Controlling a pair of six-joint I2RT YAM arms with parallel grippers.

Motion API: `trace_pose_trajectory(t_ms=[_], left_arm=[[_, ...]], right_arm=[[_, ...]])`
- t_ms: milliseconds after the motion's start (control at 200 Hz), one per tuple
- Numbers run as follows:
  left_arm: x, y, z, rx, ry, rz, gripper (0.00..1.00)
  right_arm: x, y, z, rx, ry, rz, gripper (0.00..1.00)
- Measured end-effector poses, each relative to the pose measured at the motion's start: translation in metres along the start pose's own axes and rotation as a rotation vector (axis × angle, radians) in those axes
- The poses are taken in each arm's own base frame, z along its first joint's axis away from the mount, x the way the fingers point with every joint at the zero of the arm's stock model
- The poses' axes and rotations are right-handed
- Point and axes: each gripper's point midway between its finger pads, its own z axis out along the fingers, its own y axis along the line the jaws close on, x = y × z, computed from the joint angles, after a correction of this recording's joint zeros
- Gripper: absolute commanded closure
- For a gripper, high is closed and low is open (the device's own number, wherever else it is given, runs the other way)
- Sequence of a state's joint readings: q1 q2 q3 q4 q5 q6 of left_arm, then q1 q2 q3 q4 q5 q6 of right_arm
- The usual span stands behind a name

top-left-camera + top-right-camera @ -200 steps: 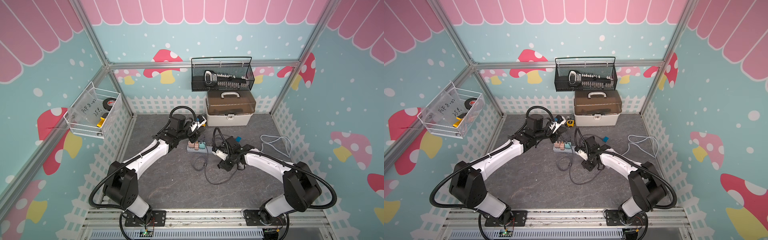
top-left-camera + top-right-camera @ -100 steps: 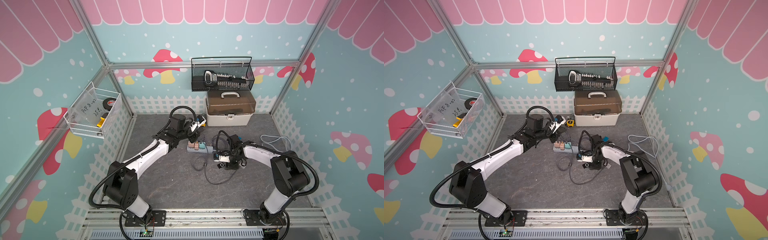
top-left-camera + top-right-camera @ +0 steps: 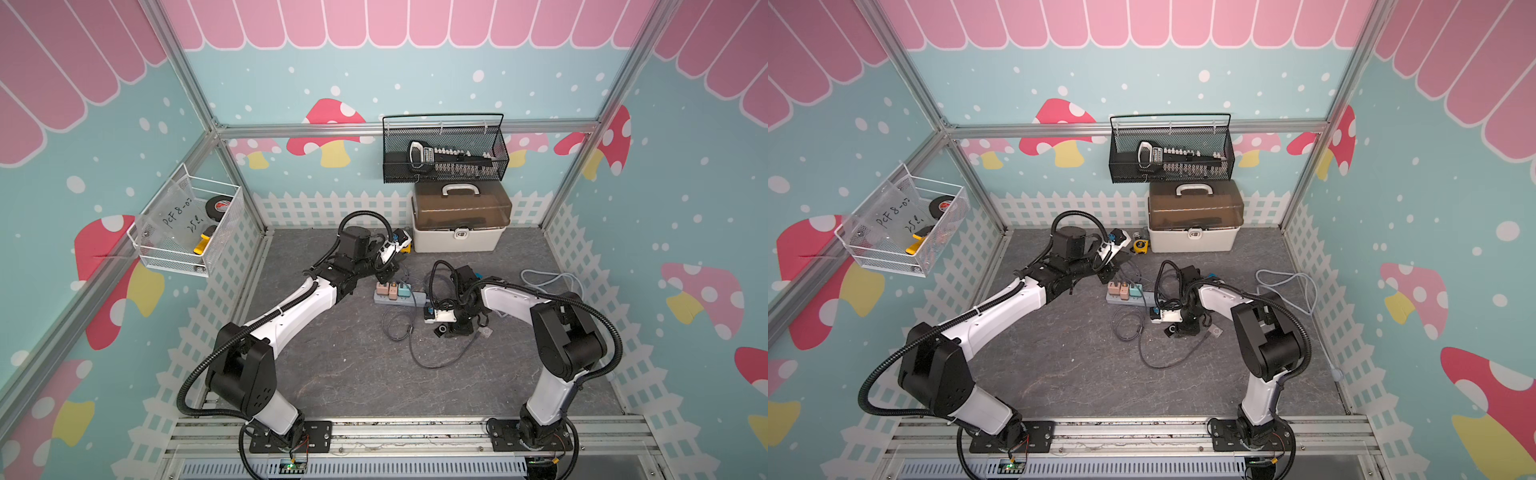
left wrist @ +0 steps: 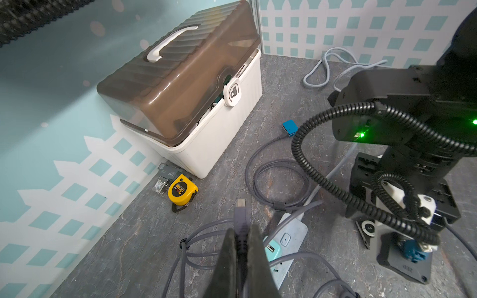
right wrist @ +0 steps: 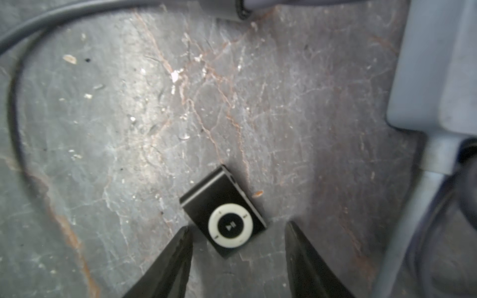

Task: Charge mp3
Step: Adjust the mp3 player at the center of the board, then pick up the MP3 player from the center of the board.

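Black mp3 player point(image 5: 224, 211) with white ring lies lower centre at the right gripper point(image 5: 238, 227), its jaws apart; left gripper point(image 4: 241, 229) clamps grey plug point(image 4: 240, 210).

Grey stone-look tabletop point(image 3: 332, 374). Box point(image 3: 457, 239) at 12 o'clock w/ tape measure point(image 4: 182, 192) beside; power strip point(image 3: 399, 297), mp3 point(image 5: 224, 214) & cables point(image 4: 280, 205) near ctr.

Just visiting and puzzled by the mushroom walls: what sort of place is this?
Probably a staged robot test cell, not a real room: printed mushroom walls on a metal frame, a toolbox, and a power strip.
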State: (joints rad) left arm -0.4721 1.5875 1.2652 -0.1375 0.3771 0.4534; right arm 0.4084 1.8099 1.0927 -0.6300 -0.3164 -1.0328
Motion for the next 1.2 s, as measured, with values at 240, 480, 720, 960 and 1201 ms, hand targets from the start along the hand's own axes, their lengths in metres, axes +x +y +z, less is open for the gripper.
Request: trace_pose_trajectory(t_ms=[240, 480, 720, 960, 1201], left_arm=[[-0.004, 0.002, 0.000, -0.002, -0.007, 0.003, 1.00], [-0.004, 0.002, 0.000, -0.002, -0.007, 0.003, 1.00], [0.001, 0.000, 0.000, 0.001, 0.000, -0.001, 1.00], [0.000, -0.003, -0.004, 0.003, -0.009, 0.001, 1.00], [-0.001, -0.006, -0.007, 0.011, -0.015, 0.000, 1.00]], right_arm=[[-0.014, -0.004, 0.005, -0.017, 0.003, 0.000, 0.45], [-0.016, -0.011, 0.007, 0.012, 0.041, 0.093, 0.57], [-0.015, -0.009, 0.004, 0.030, 0.104, 0.299, 0.60], [-0.016, -0.003, 0.005, 0.059, 0.147, 0.589, 0.61], [-0.016, -0.003, 0.006, 0.159, 0.154, 0.771, 0.63]])
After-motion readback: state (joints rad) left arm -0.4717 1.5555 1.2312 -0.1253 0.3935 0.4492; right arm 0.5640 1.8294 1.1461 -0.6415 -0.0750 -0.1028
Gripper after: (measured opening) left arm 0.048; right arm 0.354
